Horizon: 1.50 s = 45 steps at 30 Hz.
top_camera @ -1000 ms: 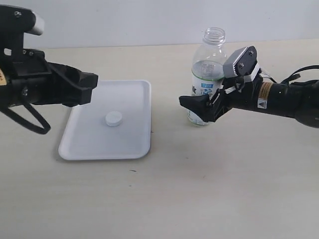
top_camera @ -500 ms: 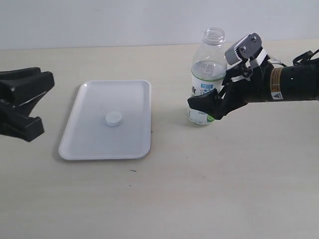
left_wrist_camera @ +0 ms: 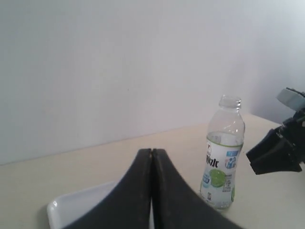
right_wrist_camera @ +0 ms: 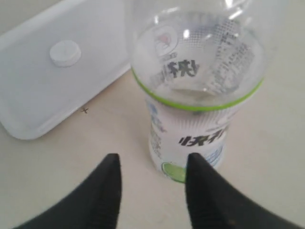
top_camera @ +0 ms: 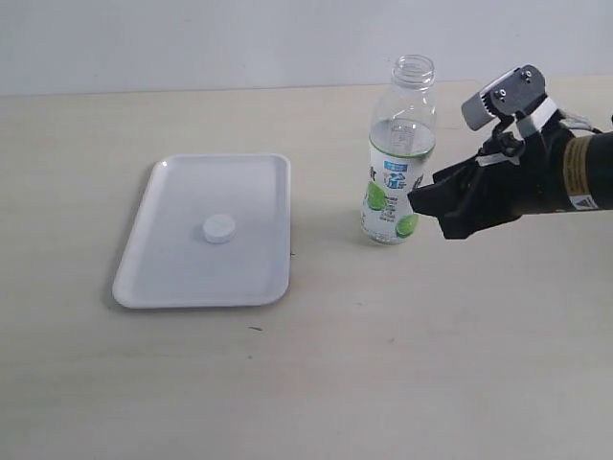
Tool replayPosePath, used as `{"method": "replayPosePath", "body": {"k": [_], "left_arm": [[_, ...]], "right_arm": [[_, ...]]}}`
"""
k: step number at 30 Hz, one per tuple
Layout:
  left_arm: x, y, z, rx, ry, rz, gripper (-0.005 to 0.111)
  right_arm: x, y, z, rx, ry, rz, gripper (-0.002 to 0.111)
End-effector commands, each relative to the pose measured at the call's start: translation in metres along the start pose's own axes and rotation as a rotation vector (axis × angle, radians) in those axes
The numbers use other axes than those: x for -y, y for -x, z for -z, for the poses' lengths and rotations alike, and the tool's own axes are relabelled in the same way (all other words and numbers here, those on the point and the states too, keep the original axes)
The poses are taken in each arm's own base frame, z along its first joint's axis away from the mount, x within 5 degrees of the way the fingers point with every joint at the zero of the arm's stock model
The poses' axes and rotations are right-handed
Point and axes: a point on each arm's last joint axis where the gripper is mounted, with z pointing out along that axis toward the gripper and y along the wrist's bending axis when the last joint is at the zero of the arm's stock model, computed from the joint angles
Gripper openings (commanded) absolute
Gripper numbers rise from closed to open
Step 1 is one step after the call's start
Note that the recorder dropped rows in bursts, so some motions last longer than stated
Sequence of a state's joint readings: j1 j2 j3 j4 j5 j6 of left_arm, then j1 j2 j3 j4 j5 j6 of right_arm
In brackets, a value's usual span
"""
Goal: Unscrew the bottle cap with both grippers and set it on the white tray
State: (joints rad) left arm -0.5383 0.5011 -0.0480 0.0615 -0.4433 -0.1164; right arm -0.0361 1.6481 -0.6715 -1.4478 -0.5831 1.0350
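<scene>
With the bottle cap on the white tray at centre-left, the right gripper needs no hold, jaws apart beside the bottle; the left gripper has jaws pressed together, empty.

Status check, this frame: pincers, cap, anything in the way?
Left pincer shut, empty. Right pincer open by the uncapped bottle. Bottle cap flat on the white tray. No obstruction seen.

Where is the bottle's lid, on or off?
Off. The bottle stands upright with its neck open, and the bottle cap lies on the white tray, apart from it.
</scene>
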Motion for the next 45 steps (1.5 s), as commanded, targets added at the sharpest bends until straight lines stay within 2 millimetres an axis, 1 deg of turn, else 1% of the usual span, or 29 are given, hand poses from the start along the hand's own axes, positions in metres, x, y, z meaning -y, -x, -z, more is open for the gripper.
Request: {"method": "replayPosePath", "body": {"k": [1, 2, 5, 6, 8, 11, 13, 16, 20, 25, 29, 30, 34, 37, 40, 42, 43, 44, 45], "left_arm": [[-0.001, 0.003, 0.018, 0.045, 0.011, 0.019, 0.0], [-0.001, 0.003, 0.021, 0.047, 0.013, 0.014, 0.0], [-0.002, 0.004, 0.036, 0.074, 0.041, 0.006, 0.0], [-0.003, 0.004, 0.04, 0.082, 0.048, 0.005, 0.0], [-0.003, 0.003, 0.05, 0.123, 0.064, 0.004, 0.0], [-0.004, -0.005, 0.049, 0.103, 0.069, 0.001, 0.0], [-0.004, -0.004, 0.049, 0.113, 0.067, -0.008, 0.0], [-0.004, -0.004, 0.049, 0.117, 0.067, -0.032, 0.0], [-0.004, -0.004, 0.049, 0.117, 0.066, -0.036, 0.0], [-0.004, -0.005, 0.049, 0.101, 0.068, -0.037, 0.0], [-0.004, -0.007, 0.049, 0.085, 0.07, -0.032, 0.0], [-0.004, -0.009, 0.049, 0.059, 0.073, -0.03, 0.0], [-0.006, -0.019, 0.049, -0.05, 0.087, -0.026, 0.0], [-0.006, -0.023, 0.049, -0.094, 0.092, -0.01, 0.0], [-0.006, -0.025, 0.05, -0.117, 0.095, -0.009, 0.0], [-0.006, -0.025, 0.05, -0.118, 0.095, -0.018, 0.0], [-0.006, -0.025, 0.05, -0.118, 0.095, -0.018, 0.0], [-0.006, -0.025, 0.05, -0.118, 0.095, -0.018, 0.0], [-0.006, -0.025, 0.05, -0.118, 0.095, -0.018, 0.0]], "right_arm": [[-0.019, -0.009, 0.019, 0.007, 0.011, 0.036, 0.005], [-0.023, -0.011, 0.022, 0.011, 0.017, 0.05, 0.0], [-0.042, -0.014, 0.041, 0.071, 0.053, 0.098, 0.0], [-0.046, -0.013, 0.045, 0.093, 0.051, 0.102, 0.0], [-0.056, -0.014, 0.059, 0.167, 0.02, 0.118, 0.0], [-0.067, -0.017, 0.074, 0.229, -0.014, 0.122, 0.0], [-0.072, -0.018, 0.081, 0.251, -0.019, 0.142, 0.0], [-0.082, -0.017, 0.094, 0.353, -0.04, 0.184, 0.0], [-0.091, -0.024, 0.107, 0.429, -0.079, 0.177, 0.0], [-0.112, -0.029, 0.126, 0.568, -0.053, 0.234, 0.0], [-0.128, -0.028, 0.147, 0.687, -0.056, 0.29, 0.0], [-0.135, -0.027, 0.158, 0.749, -0.058, 0.295, 0.0], [-0.154, -0.03, 0.185, 0.883, -0.08, 0.344, 0.0], [-0.16, -0.037, 0.192, 0.877, -0.128, 0.368, 0.0], [-0.166, -0.051, 0.197, 0.824, -0.162, 0.343, 0.0], [-0.171, -0.059, 0.199, 0.791, -0.185, 0.397, 0.0], [-0.171, -0.062, 0.2, 0.781, -0.199, 0.397, 0.0], [-0.17, -0.066, 0.201, 0.765, -0.23, 0.375, 0.0], [-0.168, -0.066, 0.201, 0.769, -0.23, 0.307, 0.0]]}}
